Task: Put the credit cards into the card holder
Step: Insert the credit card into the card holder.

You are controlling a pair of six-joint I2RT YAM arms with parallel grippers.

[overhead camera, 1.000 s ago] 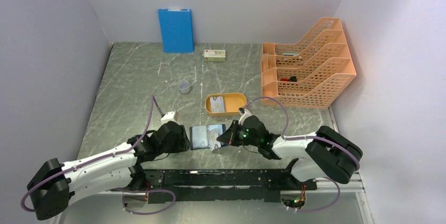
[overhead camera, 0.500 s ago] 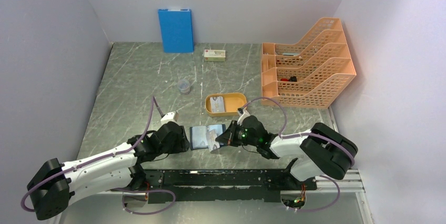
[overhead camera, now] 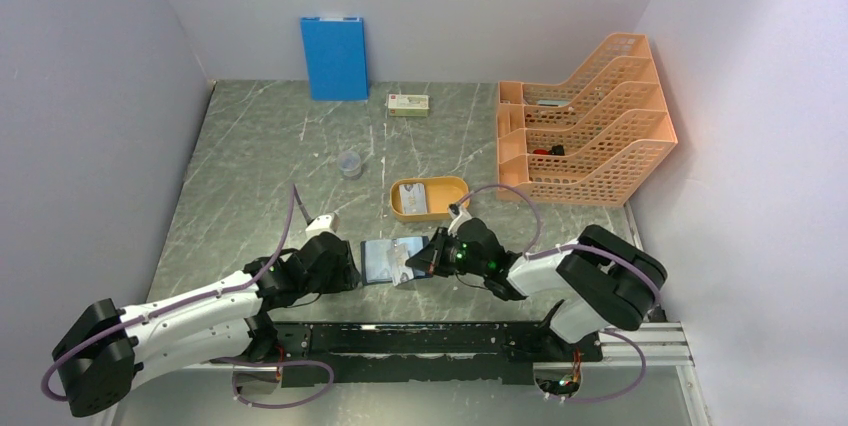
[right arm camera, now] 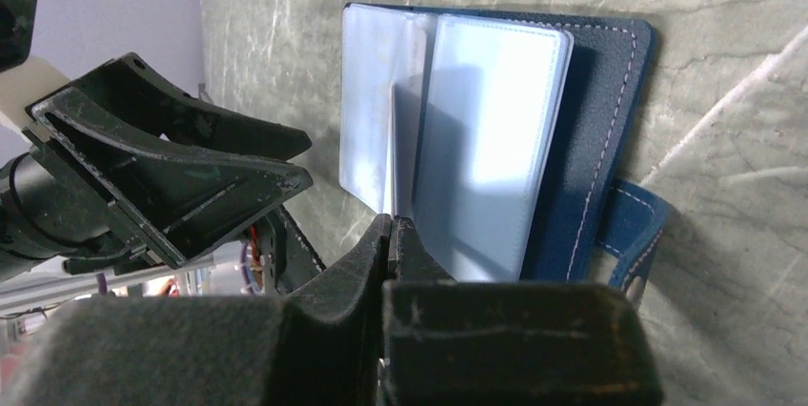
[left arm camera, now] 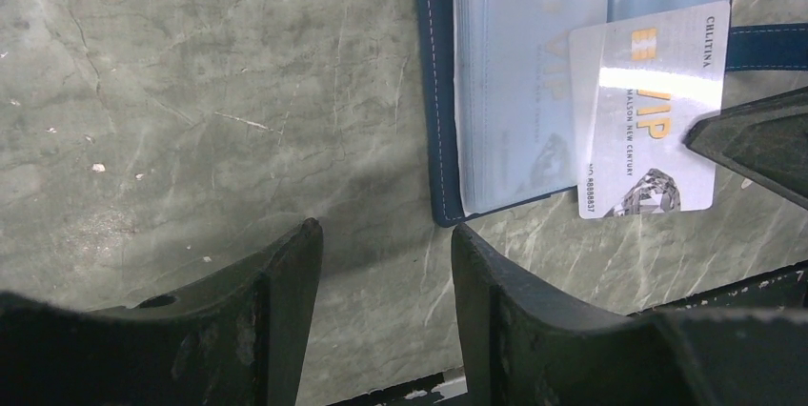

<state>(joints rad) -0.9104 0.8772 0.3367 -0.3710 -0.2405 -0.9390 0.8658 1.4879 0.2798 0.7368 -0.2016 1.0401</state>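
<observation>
Table [overhead camera: 260,146]: grey-green marble, white veins
Wallet [left arm camera: 434,91]: dark navy, pale stitching, pale blue clear sleeves
Card [left arm camera: 648,111]: silvery white, gold lettering, grey diamond print
Tray [overhead camera: 455,196] behind the wallet: orange
Board [overhead camera: 334,58]: bright blue
Rack [overhead camera: 590,136]: peach lattice

Moved: right fingers [right arm camera: 343,292] slid little way left. Pinched card [left arm camera: 648,120] went along, now lies further over card holder [left arm camera: 434,91] pages. Right arm elbow [overhead camera: 610,276] swung left too, closer to middle of table [overhead camera: 260,156].
</observation>
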